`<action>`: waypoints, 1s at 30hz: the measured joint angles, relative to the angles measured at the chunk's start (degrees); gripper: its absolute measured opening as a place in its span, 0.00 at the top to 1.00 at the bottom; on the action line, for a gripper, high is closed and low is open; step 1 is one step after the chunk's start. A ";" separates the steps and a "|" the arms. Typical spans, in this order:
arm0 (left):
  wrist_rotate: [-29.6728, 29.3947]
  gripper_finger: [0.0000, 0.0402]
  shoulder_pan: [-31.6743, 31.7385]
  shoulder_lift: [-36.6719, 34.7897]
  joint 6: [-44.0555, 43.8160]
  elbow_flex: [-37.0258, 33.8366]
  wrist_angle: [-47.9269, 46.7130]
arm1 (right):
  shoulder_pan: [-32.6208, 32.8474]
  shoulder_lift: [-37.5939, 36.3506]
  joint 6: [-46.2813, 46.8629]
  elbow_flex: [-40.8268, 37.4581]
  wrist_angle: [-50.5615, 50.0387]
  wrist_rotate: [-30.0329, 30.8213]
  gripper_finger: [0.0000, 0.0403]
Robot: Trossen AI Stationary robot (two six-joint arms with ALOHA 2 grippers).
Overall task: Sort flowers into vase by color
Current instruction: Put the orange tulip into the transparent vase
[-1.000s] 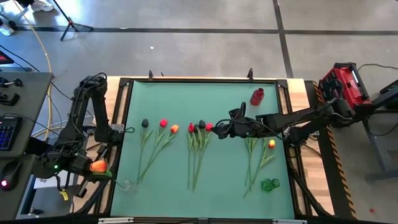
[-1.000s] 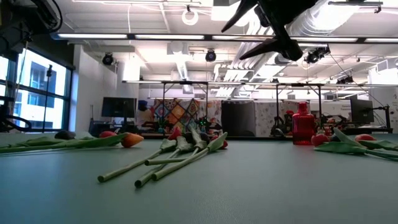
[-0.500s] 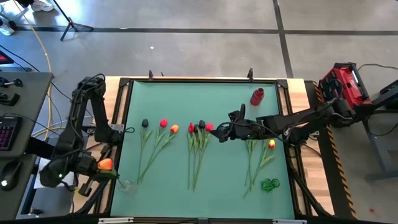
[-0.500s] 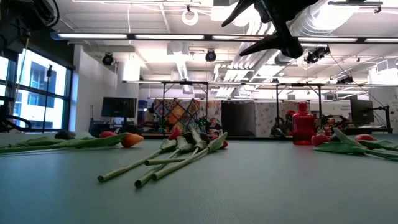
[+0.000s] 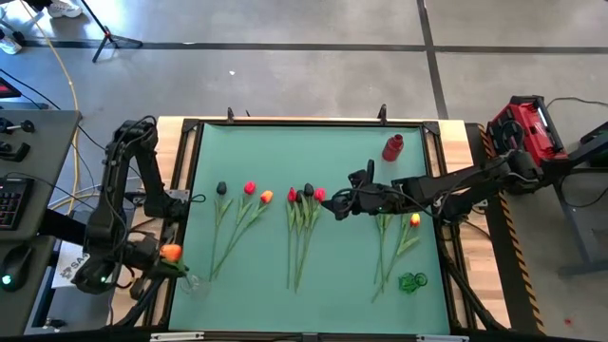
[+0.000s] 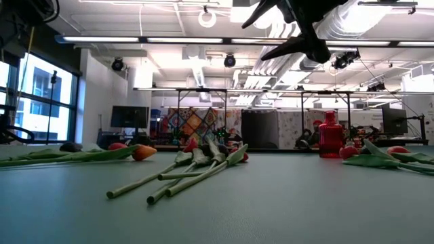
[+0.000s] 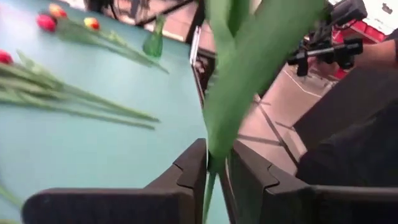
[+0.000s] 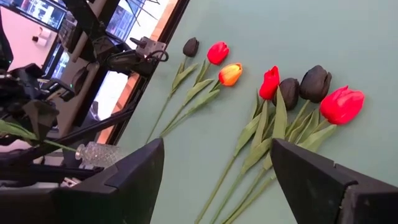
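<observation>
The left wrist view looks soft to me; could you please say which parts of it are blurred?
In the left wrist view the broad green tulip leaf between the dark fingers is smeared and out of focus, filling the middle; the teal table mat and the tulips lying on it are also soft.

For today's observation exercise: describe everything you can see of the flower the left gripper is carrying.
The orange tulip is artificial, with a small orange bud, a thin green stem and a broad, plastic-looking leaf. It is off the mat, at the table's left edge beside a small clear glass vase. The stem runs between the fingers of the left gripper; nothing else visibly touches it.
</observation>
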 joint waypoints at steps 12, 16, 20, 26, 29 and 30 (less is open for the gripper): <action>1.89 0.75 0.11 -3.56 -4.70 0.00 -0.57 | 0.00 0.00 -1.34 0.00 0.95 0.48 0.30; 2.06 0.71 0.11 -6.05 -4.72 0.00 -0.62 | -0.02 -0.02 -3.44 0.01 2.57 0.76 0.30; 1.98 0.68 0.11 -9.29 -4.70 0.00 -0.60 | 0.00 -0.02 -4.45 0.02 2.90 -0.40 0.30; 2.02 0.66 0.11 -14.68 -4.70 0.00 -0.33 | 0.00 -0.02 -6.22 0.02 3.02 -2.54 0.30; 2.27 0.66 0.11 -17.23 -4.57 0.00 0.43 | 0.13 -0.02 -6.64 0.02 3.02 -3.24 0.30; 2.37 0.66 0.11 -18.06 -3.90 0.00 1.14 | 0.24 -0.02 -6.64 0.00 3.02 -3.24 0.30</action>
